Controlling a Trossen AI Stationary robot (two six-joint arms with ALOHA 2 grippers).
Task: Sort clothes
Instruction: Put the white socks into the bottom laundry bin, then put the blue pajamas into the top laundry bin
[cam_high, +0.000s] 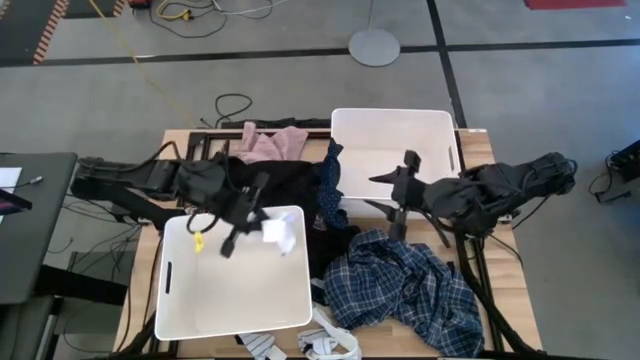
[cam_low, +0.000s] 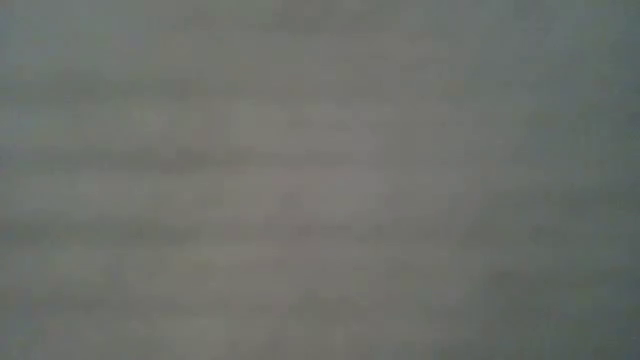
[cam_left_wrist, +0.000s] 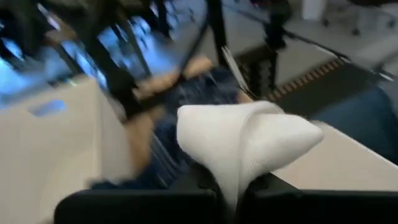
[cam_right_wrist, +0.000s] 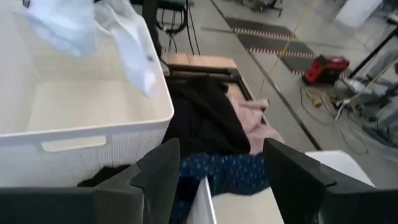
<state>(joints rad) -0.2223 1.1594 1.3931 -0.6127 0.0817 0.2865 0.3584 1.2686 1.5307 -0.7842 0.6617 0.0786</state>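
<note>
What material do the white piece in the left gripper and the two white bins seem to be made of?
White piece: likely knit cotton, matte, with a fine ribbed weave; held by the left gripper. Bins: apparently rigid plastic, smooth matte rims, fine-textured walls.

Cloth against plastic, as I see it.
My white sock (cam_left_wrist: 249, 146) looks soft knit; the near bin (cam_right_wrist: 93, 134) matt textured plastic; the table (cam_high: 505, 290) bare wood.

Looks like a lab or workshop: bare grey concrete floor (cam_high: 300, 75) crossed by dark lines, loose cables (cam_high: 232, 103) trailing over it, striped hazard tape (cam_right_wrist: 280, 46), a round stand base (cam_high: 374, 46), a red tool (cam_right_wrist: 323, 68), and a wooden table (cam_high: 505, 290) on a black metal frame.
</note>
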